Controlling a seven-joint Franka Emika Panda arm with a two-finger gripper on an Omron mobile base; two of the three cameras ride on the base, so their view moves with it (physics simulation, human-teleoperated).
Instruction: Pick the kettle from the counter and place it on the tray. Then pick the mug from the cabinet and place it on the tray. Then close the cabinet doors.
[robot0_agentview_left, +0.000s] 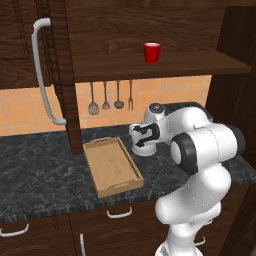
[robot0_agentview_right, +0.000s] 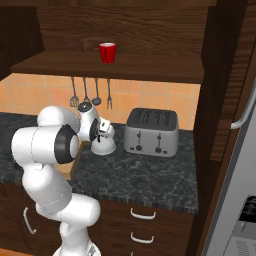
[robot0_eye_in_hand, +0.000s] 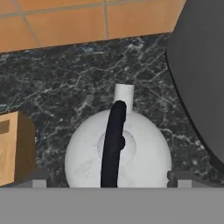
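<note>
kettle (robot0_eye_in_hand: 118, 153): on counter (robot0_agentview_left: 40, 170), just right of tray (robot0_agentview_left: 112, 167), left of toaster (robot0_agentview_right: 151, 132); handle up for a top grab.
gripper (robot0_eye_in_hand: 111, 178): above kettle, fingers spread either side of handle, nothing held.
mug (robot0_agentview_left: 152, 52): on cabinet shelf (robot0_agentview_left: 165, 65), for later.

Squat silver-white kettle (robot0_eye_in_hand: 118, 151) sits hemmed on the dark marbled counter (robot0_agentview_left: 40, 170): wooden tray (robot0_agentview_left: 111, 165) corner just beside one flank; boxy silver toaster (robot0_agentview_right: 151, 132) near the other; orange tiled wall (robot0_eye_in_hand: 87, 19) behind; open above.
</note>
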